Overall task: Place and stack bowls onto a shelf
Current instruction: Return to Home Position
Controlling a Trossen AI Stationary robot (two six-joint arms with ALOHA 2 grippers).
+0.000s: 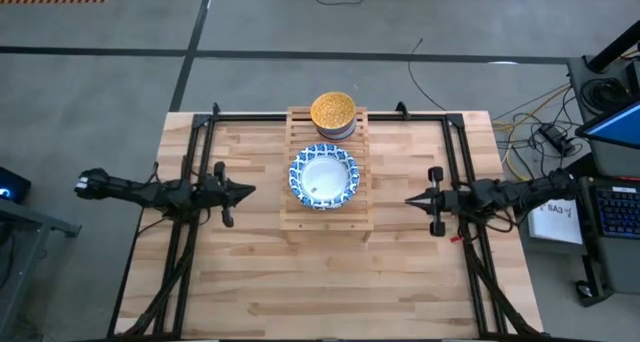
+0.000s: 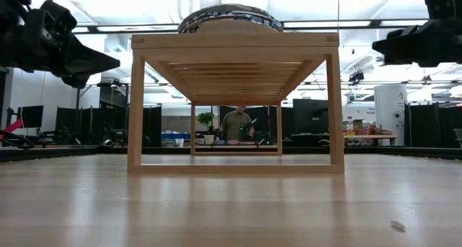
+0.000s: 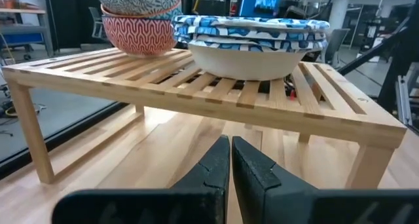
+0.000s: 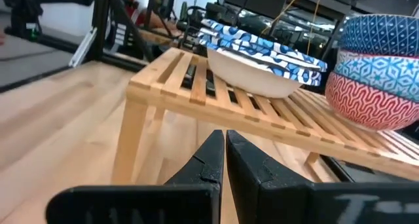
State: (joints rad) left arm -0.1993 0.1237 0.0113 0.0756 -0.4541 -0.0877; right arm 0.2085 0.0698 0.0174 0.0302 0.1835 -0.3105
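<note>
The light wooden slatted shelf (image 1: 300, 220) is lying midway between both grippers, its long axis crossing their line. It is carrying 2 stacks: wide blue-rimmed bowls (image 1: 323, 177) and small coloured bowls (image 1: 333, 113). The left gripper (image 1: 248, 191) and right gripper (image 1: 410, 199) are hovering equally near, fingers clenched on nothing.

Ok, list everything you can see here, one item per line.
Shelf: one, light wood, table centre.
Wide bowls: one stack, blue-patterned rims, white centres, on the shelf's middle; count unclear.
Small bowls: one stack, red patterned at bottom, yellow-orange inside on top, at one shelf end.
Table: one, pale planks.
People: at least two, one far behind the table, one beyond its left side.
Left pincer: one, dark, shut, left of the shelf.
Right pincer: one, dark, shut, right of the shelf.
</note>
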